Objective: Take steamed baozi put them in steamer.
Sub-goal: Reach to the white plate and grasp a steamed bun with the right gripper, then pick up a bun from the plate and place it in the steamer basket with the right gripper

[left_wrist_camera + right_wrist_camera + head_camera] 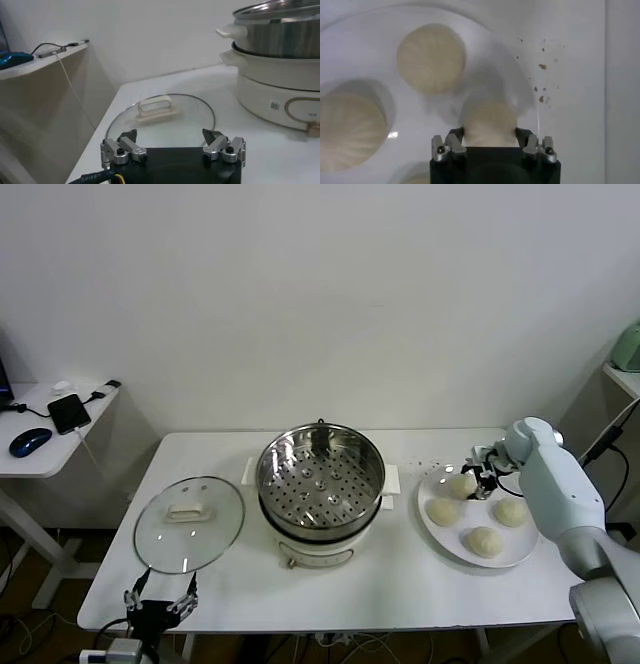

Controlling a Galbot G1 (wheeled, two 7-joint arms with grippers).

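Right gripper (490,142) is down on the plate (440,534) at the surface's right, jaws open astride the far-left baozi (489,125), not yet clenched. Squeezing hard may dent the soft bun; gripping loosely may drop it before the steamer (321,479). Four pleated, domed, cream buns. Left gripper (172,147) idles open near the lid (189,523).

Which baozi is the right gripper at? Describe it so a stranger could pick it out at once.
Start at the steamer mid-table, then look to the white plate on its right, holding four baozi. The one you want lies at the plate's far edge, nearest the wall. It alone sits between the right gripper's fingers; the other three lie free.
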